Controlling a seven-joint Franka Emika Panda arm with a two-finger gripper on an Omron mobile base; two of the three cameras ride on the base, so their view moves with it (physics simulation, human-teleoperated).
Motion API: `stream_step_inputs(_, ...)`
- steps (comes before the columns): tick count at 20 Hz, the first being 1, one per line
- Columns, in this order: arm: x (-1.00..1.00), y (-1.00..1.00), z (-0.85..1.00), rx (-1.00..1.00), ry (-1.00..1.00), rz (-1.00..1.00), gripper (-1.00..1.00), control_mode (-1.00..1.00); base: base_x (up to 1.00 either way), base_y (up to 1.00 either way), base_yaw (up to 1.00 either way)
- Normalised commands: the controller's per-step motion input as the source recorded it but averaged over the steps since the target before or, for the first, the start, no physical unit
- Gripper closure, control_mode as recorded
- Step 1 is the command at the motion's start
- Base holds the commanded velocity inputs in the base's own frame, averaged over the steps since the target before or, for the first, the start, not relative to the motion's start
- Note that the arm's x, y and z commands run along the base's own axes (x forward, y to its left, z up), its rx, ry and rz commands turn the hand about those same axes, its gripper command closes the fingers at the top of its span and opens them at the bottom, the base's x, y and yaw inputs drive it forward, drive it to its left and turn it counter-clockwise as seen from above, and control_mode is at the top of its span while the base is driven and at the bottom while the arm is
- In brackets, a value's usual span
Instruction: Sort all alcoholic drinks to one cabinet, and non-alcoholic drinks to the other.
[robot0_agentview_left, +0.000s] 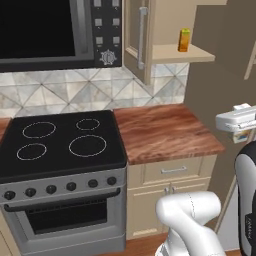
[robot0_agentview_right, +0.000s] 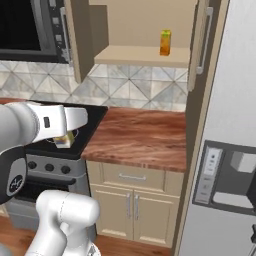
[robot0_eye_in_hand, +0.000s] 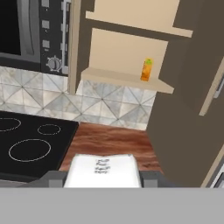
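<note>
White-cream carton (robot0_eye_in_hand: 104, 170), boxy, in hand (robot0_eye_in_hand: 103, 180)

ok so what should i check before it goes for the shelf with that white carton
1. Small white-cream carton sits between the fingers of the gripper: ok.
2. Doors of the tan wooden wall cabinet stand open: ok.
3. Orange-yellow carton with a green patch stands upright on the pale shelf, so this is the cabinet for the cartons: ok.
4. Free room on the shelf left of the orange-yellow carton: ok.
5. Gripper is below shelf height and back from it, so it must rise and reach forward: not ok yet.
6. How firmly the carton is held: cannot tell.
</note>
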Motion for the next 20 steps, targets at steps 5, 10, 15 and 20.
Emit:
stream_step_inputs(5, 0.00, 0.00, 0.00, 0.00, 0.00, 0.00, 1.00, 1.00, 0.12, -0.27, 0.08)
stream_step_inputs(10, 0.00, 0.00, 0.00, 0.00, 0.00, 0.00, 1.00, 1.00, 0.05, -0.38, 0.07)
stream_step_inputs(15, 0.00, 0.00, 0.00, 0.00, 0.00, 0.00, 1.00, 1.00, 0.05, -0.48, 0.06)
stream_step_inputs(20, 0.00, 0.00, 0.00, 0.00, 0.00, 0.00, 1.00, 1.00, 0.15, -0.34, 0.05)
